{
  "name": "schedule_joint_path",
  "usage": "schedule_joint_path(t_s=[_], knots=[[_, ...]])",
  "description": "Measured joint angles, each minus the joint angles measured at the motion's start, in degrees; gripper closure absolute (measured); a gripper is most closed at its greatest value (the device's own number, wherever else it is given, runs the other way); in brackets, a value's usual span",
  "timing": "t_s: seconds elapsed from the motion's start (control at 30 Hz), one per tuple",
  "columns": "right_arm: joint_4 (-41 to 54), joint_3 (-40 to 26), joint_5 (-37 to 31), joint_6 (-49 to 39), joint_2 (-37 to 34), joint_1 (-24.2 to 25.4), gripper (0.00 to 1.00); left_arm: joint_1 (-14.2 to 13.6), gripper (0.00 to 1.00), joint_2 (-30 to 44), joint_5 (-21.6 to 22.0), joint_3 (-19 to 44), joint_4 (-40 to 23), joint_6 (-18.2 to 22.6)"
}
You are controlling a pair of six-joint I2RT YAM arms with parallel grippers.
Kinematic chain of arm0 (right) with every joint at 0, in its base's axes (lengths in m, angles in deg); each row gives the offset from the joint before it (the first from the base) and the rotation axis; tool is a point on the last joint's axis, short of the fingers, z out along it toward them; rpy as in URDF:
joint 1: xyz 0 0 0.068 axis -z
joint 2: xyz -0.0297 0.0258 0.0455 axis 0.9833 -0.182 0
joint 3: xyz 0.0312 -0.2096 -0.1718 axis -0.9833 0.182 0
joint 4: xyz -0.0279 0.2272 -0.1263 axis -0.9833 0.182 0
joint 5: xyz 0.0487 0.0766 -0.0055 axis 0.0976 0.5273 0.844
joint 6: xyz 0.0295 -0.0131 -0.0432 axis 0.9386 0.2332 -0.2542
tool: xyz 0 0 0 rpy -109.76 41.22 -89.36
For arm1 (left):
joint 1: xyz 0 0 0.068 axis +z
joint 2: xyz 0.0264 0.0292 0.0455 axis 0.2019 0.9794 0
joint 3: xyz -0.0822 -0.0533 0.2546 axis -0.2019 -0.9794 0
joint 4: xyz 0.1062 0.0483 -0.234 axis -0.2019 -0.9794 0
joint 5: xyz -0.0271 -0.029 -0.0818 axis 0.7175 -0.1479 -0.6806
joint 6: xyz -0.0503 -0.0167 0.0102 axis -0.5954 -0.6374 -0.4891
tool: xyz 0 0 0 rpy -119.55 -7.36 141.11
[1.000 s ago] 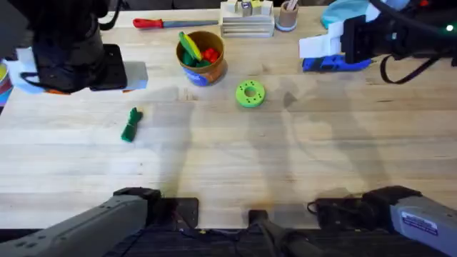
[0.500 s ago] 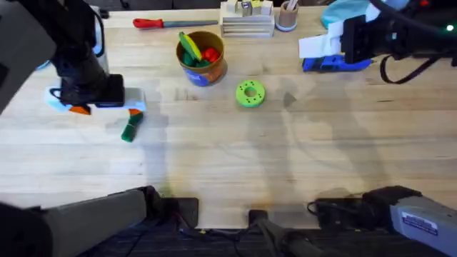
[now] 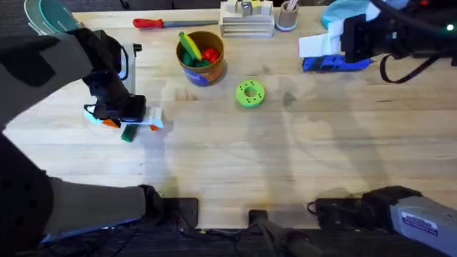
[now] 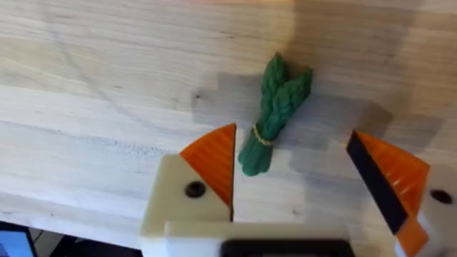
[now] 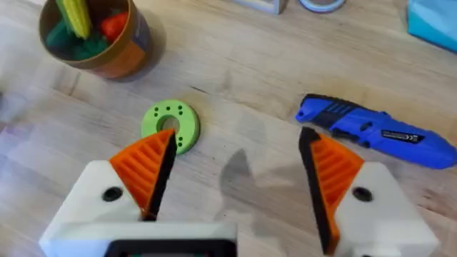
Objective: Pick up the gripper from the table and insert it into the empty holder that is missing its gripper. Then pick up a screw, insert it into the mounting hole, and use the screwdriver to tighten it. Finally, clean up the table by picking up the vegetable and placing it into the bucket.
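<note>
The vegetable (image 4: 275, 114) lies on the table (image 3: 285, 157), largely hidden overhead beneath the left end effector (image 4: 303, 175), whose released fingers straddle it without touching. The bucket (image 3: 201, 57) stands well apart. The right end effector (image 5: 239, 178) hangs released near the blue tool (image 5: 375, 132), partly covered overhead.

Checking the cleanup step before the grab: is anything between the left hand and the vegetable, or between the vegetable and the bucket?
Nothing visible does. The left hand hangs open right over the vegetable, which lies between its fingers on bare wood. Bare table separates the vegetable from the bucket; the green disc sits beyond the bucket, off that line.
</note>
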Motion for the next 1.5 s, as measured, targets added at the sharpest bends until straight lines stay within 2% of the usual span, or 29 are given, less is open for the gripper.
schedule_joint_path(t_s=[0.07,0.23,0.37,0.43,0.57,0.6,0.9,1.03,1.17,1.23,1.33,1.5], knots=[[0.0,0.0,0.0,0.0,0.0,0.0,0.011,1.8,0.008,0.0,-1.2,-0.1,3.1,0.2],[0.1,0.0,0.0,0.1,0.0,0.0,0.011,6.1,0.008,0.1,-5.6,-0.4,4.1,0.2],[0.5,0.0,0.0,0.1,0.0,0.0,0.01,8.8,0.119,0.2,-7.9,-0.5,4.0,0.2],[0.5,0.0,0.0,0.2,0.0,0.0,0.01,9.1,0.313,0.2,-8.4,-0.5,4.0,0.2],[0.5,0.0,0.0,0.1,0.0,0.0,0.01,9.0,0.912,0.2,-9.3,-0.5,4.0,0.2],[0.5,0.0,0.0,0.2,0.0,0.0,0.01,9.0,0.972,0.2,-9.3,-0.5,4.0,0.3],[0.5,0.0,0.0,0.2,0.0,0.0,0.009,8.3,0.986,-0.7,-9.5,0.2,2.6,0.3],[0.4,0.0,0.0,0.2,0.0,0.0,0.01,5.1,0.986,-4.5,-7.6,4.1,-0.4,-1.0],[0.4,0.0,0.0,0.2,0.0,0.0,0.01,-0.3,0.987,-9.4,-6.3,9.1,-2.0,-3.7],[0.4,0.0,0.0,0.2,0.0,0.0,0.01,-3.7,0.987,-11.4,-6.0,11.0,-2.0,-5.2],[0.4,0.0,0.0,0.2,0.0,0.0,0.01,-10.5,0.988,-13.5,-5.8,13.5,-0.9,-7.9],[0.4,0.0,0.0,0.2,0.0,0.0,0.009,-20.1,0.989,-14.2,-5.6,16.0,5.7,-12.1]])
